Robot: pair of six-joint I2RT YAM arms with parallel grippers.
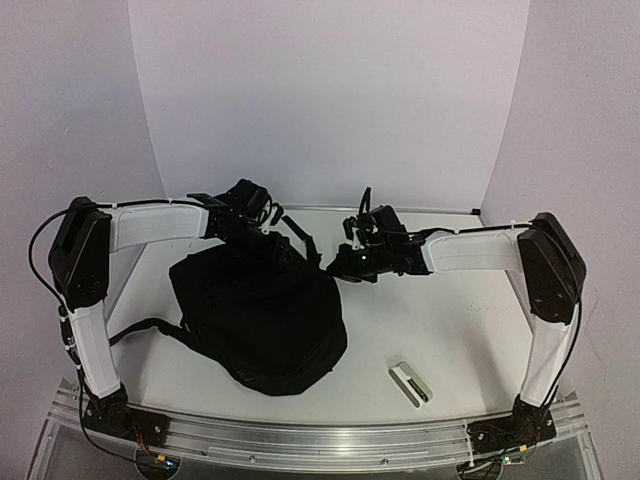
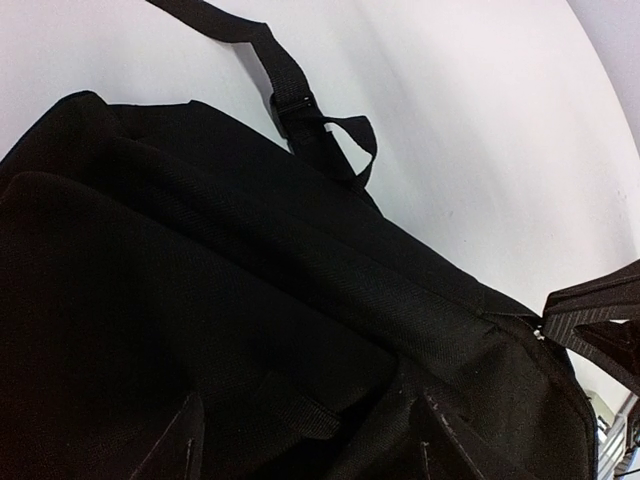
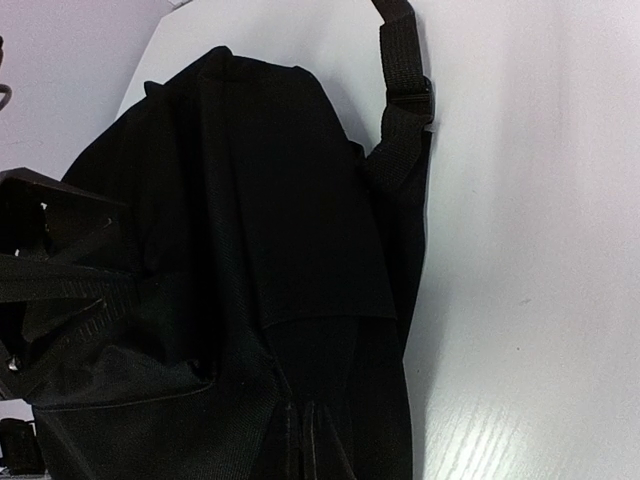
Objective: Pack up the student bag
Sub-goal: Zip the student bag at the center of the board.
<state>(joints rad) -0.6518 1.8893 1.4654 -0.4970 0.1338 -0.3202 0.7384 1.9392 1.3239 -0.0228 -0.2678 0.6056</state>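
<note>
Top external view: backpack [image 1: 258, 320] slumped left of centre on the table [image 1: 450, 320], packing barely begun.
At the backpack's upper left edge the left claw [image 1: 256, 236] sits with its jaws standing apart over the fabric, and whether they pinch any of it I cannot tell. At the upper right corner the right claw [image 1: 340, 265] is clenched, apparently on the fabric there. No opening shows, and a small white object [image 1: 411, 384] lies outside at lower right, so nearly everything seems left to do.

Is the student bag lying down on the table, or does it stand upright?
Lying down: the student bag is a low, slumped heap on the table, with a strap trailing flat beside it.
</note>
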